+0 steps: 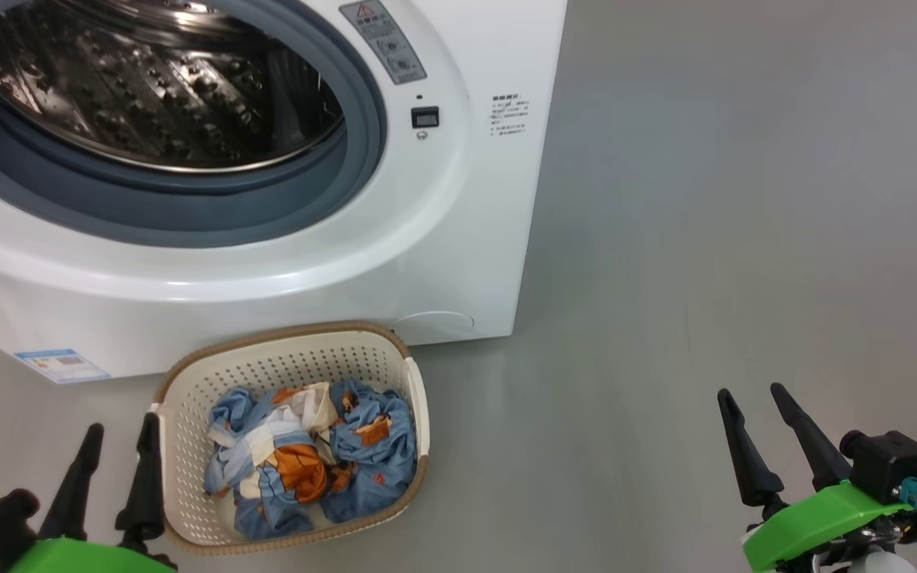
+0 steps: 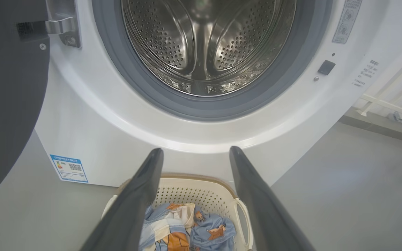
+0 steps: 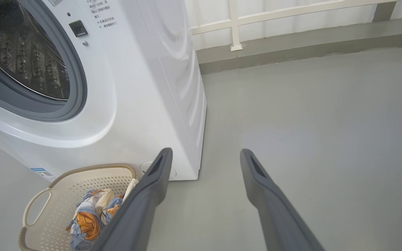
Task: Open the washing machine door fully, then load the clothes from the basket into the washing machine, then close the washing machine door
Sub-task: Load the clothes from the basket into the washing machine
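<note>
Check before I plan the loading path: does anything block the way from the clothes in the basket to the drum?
Nothing visible does. The washing machine door is swung aside at left, the drum stands open, and the clothes lie uncovered in the basket below it.

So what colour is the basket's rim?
Brown woven-look rim on the cream perforated plastic basket; clearest in head view.

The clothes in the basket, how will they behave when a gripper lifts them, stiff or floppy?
Probably floppy: the clothes lie crumpled in soft folds, so loose ends would likely dangle. They look like thin fabric, so likely light. A pinch may lift only part of the bundle.
</note>
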Robot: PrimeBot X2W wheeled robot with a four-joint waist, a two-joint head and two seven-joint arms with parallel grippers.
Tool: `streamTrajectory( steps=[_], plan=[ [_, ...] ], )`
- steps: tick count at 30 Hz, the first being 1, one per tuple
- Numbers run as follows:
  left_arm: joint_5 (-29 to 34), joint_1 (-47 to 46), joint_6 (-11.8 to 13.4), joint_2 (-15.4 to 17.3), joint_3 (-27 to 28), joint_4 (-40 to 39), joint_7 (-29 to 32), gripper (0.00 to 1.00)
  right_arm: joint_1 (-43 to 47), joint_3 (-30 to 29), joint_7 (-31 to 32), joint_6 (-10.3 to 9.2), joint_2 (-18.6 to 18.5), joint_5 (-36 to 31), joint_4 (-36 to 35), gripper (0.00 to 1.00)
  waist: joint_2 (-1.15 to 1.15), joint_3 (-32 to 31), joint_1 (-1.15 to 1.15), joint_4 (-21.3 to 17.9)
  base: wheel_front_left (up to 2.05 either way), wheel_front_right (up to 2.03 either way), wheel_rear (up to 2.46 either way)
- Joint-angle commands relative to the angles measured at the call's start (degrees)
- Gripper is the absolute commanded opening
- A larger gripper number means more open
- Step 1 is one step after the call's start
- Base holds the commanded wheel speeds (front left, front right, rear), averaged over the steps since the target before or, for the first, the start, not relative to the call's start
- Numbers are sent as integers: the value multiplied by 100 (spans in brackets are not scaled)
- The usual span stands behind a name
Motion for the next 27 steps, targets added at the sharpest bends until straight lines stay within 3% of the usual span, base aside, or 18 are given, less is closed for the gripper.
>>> streamTrajectory(
  steps=[1,12,27],
  plan=[
    [94,-295,9,87,177,-29,-31,100,-151,127,-69,9,2,-43,-160,100,0,128,0,10,0,0,0],
    [112,-804,9,-119,-292,921,-31,100,-467,194,-69,9,188,-178,-266,100,0,773,0,-79,0,0,0],
    [-251,-2323,9,251,-1248,2533,-31,100,-1062,271,-69,9,492,-419,-428,100,0,2084,0,-311,0,0,0]
  ],
)
